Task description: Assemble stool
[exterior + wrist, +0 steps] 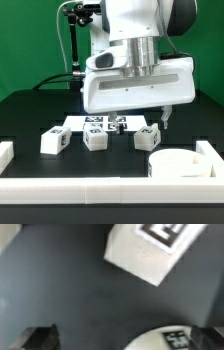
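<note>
Claw [142, 120] hangs spread over the bench [25, 125], with one stool leg [148, 136] just below at its six o'clock. The seat disc [180, 162] lies at that leg's four o'clock. The grasp probably goes best with the leg centred between the jaws, a square descent, then closing low.

In the exterior view, the arm [135, 30] runs off the top of the frame and the gripper [142, 122] at centre covers part of the marker board [90, 122], whose tags are too small for us to read. In the wrist view we see a blurred tagged white piece [140, 255] and a second tagged piece [172, 339], both cut by the frame's edge, and we cannot tell which parts they are. The fingertips [42, 336] show only as dark smudges, also cropped.
</note>
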Robot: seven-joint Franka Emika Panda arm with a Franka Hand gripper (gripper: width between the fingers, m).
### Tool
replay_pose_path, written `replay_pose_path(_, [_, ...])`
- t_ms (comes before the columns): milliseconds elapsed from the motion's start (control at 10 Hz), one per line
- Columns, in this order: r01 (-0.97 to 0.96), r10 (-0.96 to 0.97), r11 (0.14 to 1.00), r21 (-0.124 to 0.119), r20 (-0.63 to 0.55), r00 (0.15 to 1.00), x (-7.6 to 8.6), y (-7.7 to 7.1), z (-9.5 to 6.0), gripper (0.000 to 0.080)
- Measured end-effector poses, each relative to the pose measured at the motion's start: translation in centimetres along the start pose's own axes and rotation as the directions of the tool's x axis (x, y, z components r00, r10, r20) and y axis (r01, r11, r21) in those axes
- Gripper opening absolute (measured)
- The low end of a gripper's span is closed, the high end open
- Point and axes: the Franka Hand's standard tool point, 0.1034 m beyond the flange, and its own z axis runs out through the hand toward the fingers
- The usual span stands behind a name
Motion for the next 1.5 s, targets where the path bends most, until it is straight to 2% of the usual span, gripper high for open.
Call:
replay_pose_path(100, [-0.104,0.104,0.995,-0.005,-0.002,0.995,0.0,0.0,-0.1,0.0649])
replay_pose_path(300, [-0.376,0.376,0.926,-0.017,0.012,0.926,-0.6,0.0,0.2,0.0649])
replay_pose_path(600, [-0.549,0.549,0.836,0.000,0.022,0.836,-0.8,-0.5,0.4,0.0649])
replay_pose_path(800, [-0.596,0.596,0.803,0.007,0.027,0.803,-0.9,-0.6,0.4,0.0649])
replay_pose_path(1100, [-0.530,0.529,0.848,0.002,0.041,0.847,-1.3,0.2,0.8,0.0649])
replay_pose_path(1300, [-0.500,0.495,0.866,-0.022,0.184,0.849,-1.9,0.7,0.7,0.0649])
replay_pose_path(1500, [-0.490,0.478,0.871,-0.030,0.281,0.832,-1.9,1.2,0.9,0.0649])
